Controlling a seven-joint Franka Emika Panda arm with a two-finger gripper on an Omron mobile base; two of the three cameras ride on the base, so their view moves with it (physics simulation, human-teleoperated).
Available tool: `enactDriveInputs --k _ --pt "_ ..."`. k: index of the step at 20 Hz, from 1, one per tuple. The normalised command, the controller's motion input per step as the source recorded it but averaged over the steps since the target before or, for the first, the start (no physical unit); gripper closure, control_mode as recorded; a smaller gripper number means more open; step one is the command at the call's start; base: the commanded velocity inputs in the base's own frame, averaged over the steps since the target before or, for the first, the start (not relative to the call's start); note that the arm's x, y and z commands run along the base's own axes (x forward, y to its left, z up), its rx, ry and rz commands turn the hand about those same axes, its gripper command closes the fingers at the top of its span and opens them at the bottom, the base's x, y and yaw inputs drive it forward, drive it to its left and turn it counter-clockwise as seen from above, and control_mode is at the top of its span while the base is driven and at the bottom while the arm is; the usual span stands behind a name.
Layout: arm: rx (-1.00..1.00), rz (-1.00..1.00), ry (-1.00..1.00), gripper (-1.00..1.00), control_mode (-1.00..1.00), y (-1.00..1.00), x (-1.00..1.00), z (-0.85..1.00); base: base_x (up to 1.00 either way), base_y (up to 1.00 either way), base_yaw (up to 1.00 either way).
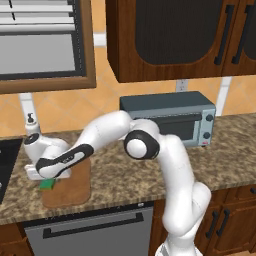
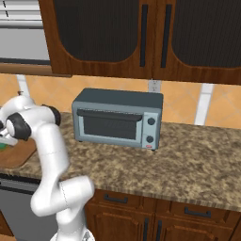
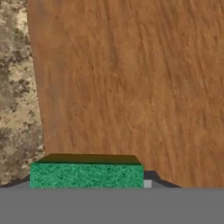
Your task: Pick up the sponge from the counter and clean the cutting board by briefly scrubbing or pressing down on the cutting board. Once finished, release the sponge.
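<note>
Left base view: speckled granite counter (image 1: 230, 150), orange tile wall, dark wood cabinets above. One cutting board (image 1: 70, 187) at the left, one green sponge (image 1: 48, 184) pressed on it, clamped in the gripper (image 1: 46, 179), and one toaster oven (image 1: 170, 117) to the right

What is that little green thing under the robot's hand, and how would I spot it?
Follow the speckled counter left from the grey toaster oven to the reddish wooden cutting board. The sponge sits there in the hand: small, green, the only bright block.
</note>
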Motion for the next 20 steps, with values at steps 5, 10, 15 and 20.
enactDriveInputs --k 5,10,15,20 --pt "0.02 0.00 -0.07 1.00 -1.00 -0.73 -0.02 -0.44 0.00 0.00 0.00" --pt "0.09 0.00 0.00 1.00 -1.00 -0.68 0.00 -0.01 0.00 0.00 0.00" --pt "0.04 0.00 -0.05 1.00 -1.00 -0.47 -0.02 -0.55 0.00 0.00 0.00" --pt "-0.01 0.00 -0.10 1.00 -1.00 -0.23 -0.01 -0.87 0.00 0.00 0.00"
